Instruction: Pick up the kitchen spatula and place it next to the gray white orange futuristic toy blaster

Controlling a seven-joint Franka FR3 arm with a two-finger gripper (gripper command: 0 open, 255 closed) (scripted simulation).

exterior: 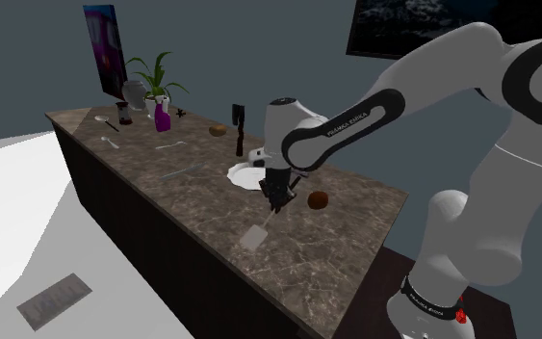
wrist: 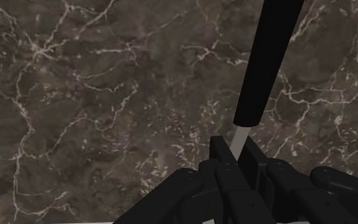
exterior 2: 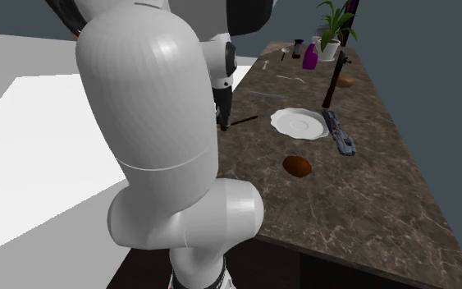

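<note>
Shoulder view, left to right: a purple spray bottle (exterior: 162, 117) at the far end of the marble counter (exterior: 192, 207); a white plate (exterior: 240, 176); the spatula (exterior: 256, 235), its pale blade at 7 o'clock from my gripper (exterior: 276, 199), whose fingers are clamped on the thin shaft; a brown rounded object (exterior: 318, 199) at my 3 o'clock. Second exterior view: the toy blaster (exterior 2: 340, 135) lies just beside the plate, at its 3 o'clock.

Arm reaches forward, gripper (wrist: 236, 151) pointing down, clamped on spatula (wrist: 268, 57).
</note>
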